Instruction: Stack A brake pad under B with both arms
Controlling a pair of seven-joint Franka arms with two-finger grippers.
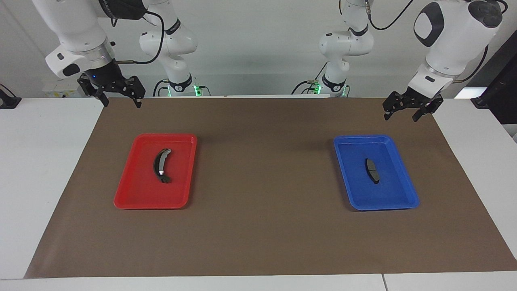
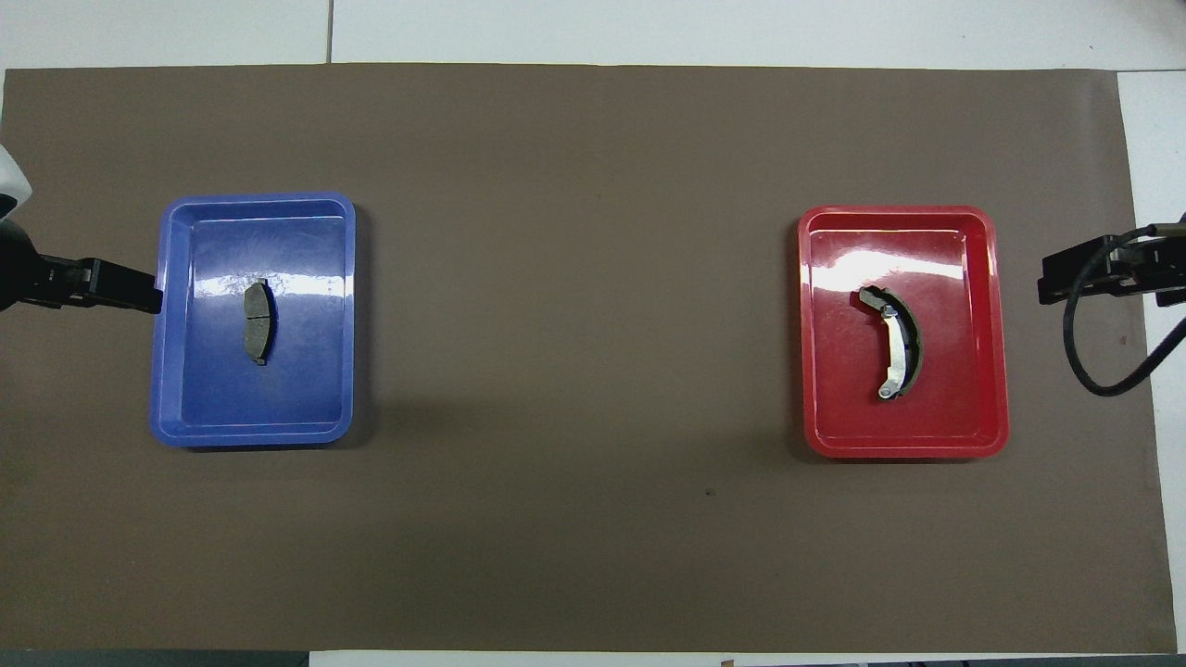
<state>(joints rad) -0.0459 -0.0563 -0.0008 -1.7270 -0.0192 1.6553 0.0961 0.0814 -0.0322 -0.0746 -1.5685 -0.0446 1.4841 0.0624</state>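
Note:
The A brake pad (image 1: pixel 372 170), short, flat and dark grey, lies in the blue tray (image 1: pixel 398 202) toward the left arm's end; it also shows in the overhead view (image 2: pixel 258 320). B (image 1: pixel 160 165), the long black crescent with shiny spots, lies in the red tray (image 1: pixel 133 200); the overhead view shows its silver inner face (image 2: pixel 894 354). My left gripper (image 1: pixel 402 116) is open and empty, up in the air over the mat's edge beside the blue tray. My right gripper (image 1: pixel 120 103) is open and empty, raised over the mat's edge beside the red tray.
A brown mat (image 1: pixel 262 226) covers most of the white table (image 1: pixel 36 182). The two trays stand apart on it, with bare mat between them. A black cable (image 2: pixel 1103 352) hangs from the right arm's wrist.

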